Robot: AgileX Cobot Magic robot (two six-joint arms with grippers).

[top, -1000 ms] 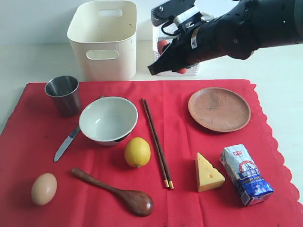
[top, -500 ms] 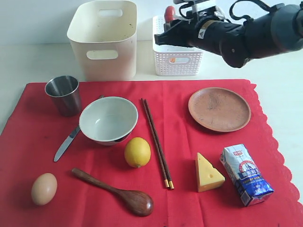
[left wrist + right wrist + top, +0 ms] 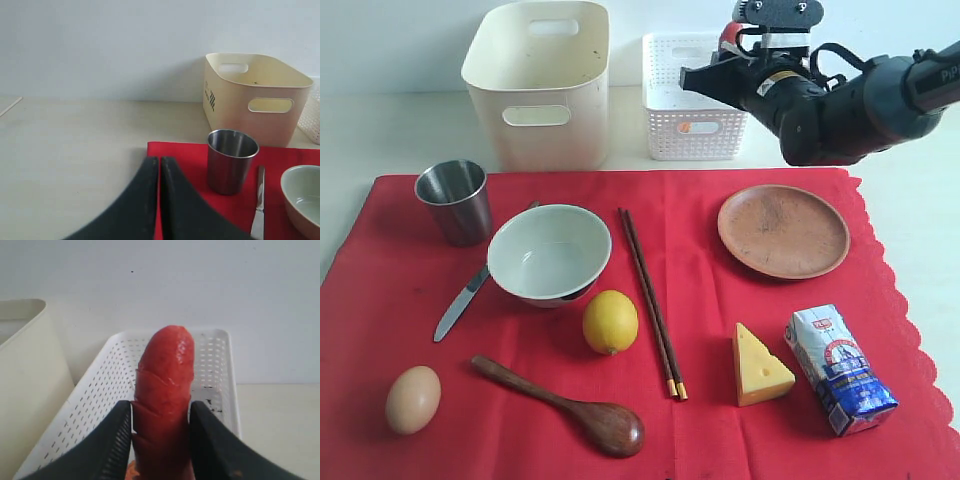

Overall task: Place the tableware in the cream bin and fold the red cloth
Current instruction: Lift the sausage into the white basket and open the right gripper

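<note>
The red cloth [image 3: 720, 290] lies spread flat. On it rest the steel cup [image 3: 453, 200], white bowl [image 3: 548, 250], knife [image 3: 460, 303], chopsticks [image 3: 650, 300], wooden spoon [image 3: 565, 405] and brown plate [image 3: 783, 230]. Behind the cloth stands the cream bin [image 3: 538, 80], with nothing showing inside. My right gripper [image 3: 698, 78] hovers over the white lattice basket, shut on a red sausage [image 3: 164, 390] that sticks out past its fingertips. My left gripper [image 3: 160, 161] is shut and holds nothing. It is held back from the cloth's corner and the cup [image 3: 231, 160], and does not appear in the exterior view.
The white lattice basket [image 3: 690, 125] stands right of the cream bin with something orange inside. Food lies on the cloth: an egg [image 3: 413, 398], a lemon [image 3: 610, 321], a cheese wedge [image 3: 760, 365] and a milk carton [image 3: 840, 370]. The cloth's right edge is scalloped.
My right arm has risen from low in front of the basket and drawn back to the right, carrying the sausage above the basket. Everything on the cloth has stayed put.
</note>
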